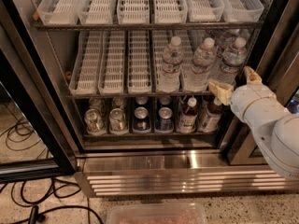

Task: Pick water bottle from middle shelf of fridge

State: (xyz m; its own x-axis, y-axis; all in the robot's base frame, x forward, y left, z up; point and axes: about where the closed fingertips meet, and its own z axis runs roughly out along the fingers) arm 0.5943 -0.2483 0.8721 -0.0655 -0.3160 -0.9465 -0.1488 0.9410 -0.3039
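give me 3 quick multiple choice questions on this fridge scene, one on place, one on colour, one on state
1. Where on the middle shelf do the water bottles stand?
A left lanes
B none there
C right lanes

2. What colour are their caps?
A white
B red
C green

3. The gripper is
A shut on a can
B open at the rightmost bottle
C lying on the floor

Answers: 1 C, they fill the right lanes; 2 A, every cap shows white; 3 B, its fingers stand apart at the shelf's right end.

Speckled floor (243,212) — black cables (33,213), clear tub (156,213)
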